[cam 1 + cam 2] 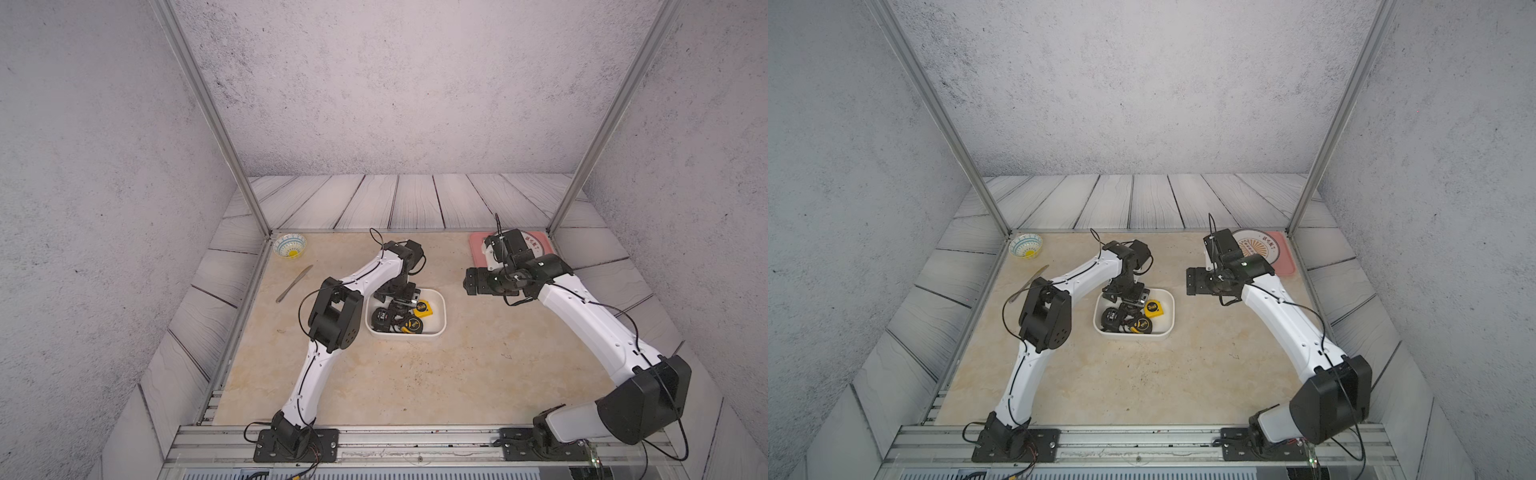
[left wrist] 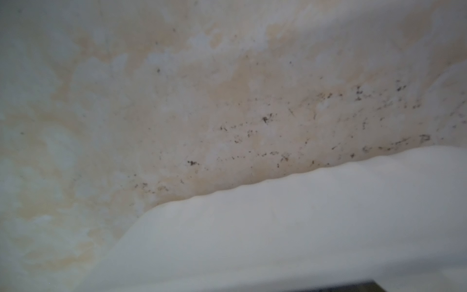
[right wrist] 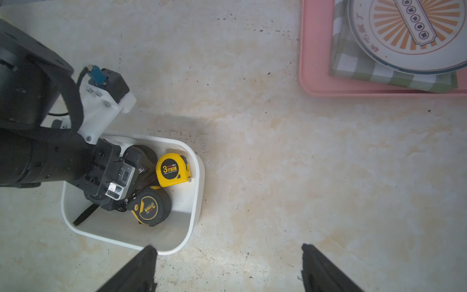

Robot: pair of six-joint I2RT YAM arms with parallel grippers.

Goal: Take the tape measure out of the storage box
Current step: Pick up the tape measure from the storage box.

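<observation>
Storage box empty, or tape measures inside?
Not empty. A yellow tape measure and a black-and-yellow tape measure lie inside the storage box.

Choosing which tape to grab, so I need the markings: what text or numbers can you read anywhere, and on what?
"3m": face of the yellow tape measure; smaller print beside it unreadable.
"3m": face of the black tape measure with yellow trim.
Characters on the plate, on the pink tray: too small to read.
</observation>
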